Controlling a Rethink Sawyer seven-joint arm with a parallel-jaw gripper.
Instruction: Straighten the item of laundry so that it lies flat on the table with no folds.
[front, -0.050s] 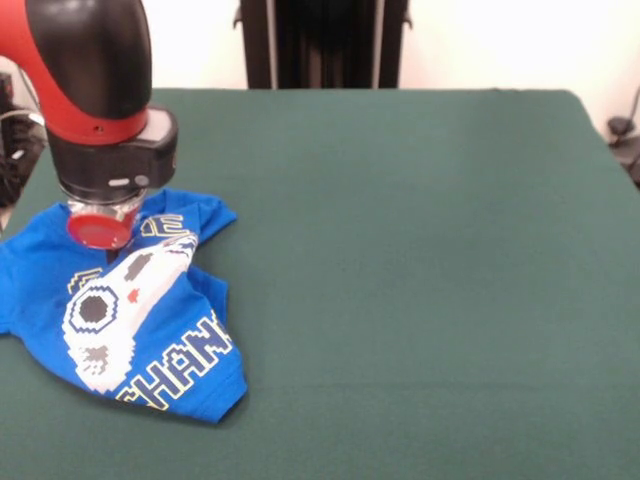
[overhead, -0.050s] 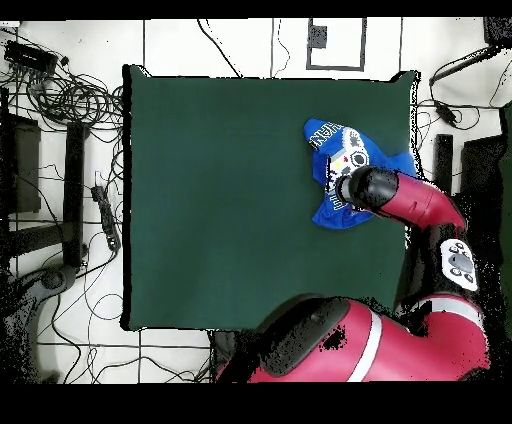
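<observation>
In the front view we see the print of the blue T-shirt (front, -0.050s: 120, 320): a white-grey pixel controller and yellow-outlined letters; the cloth is rumpled, with a fold near the middle; it lies at the left edge of the green desk (front, -0.050s: 420, 280), its long axis going from the far side toward the near edge; the claw (front, -0.050s: 100, 228) stands over its far part, and we cannot tell if it is spread or pressed together. In the overhead view the shirt (overhead, -0.050s: 335, 150) sits near the right edge of the desk (overhead, -0.050s: 230, 190), partly hidden under the arm (overhead, -0.050s: 410, 200); cables (overhead, -0.050s: 80, 100) lie on the floor beside.

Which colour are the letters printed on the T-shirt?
Dark navy with yellow outlines, on the bright blue T-shirt; the front view shows it best.
</observation>
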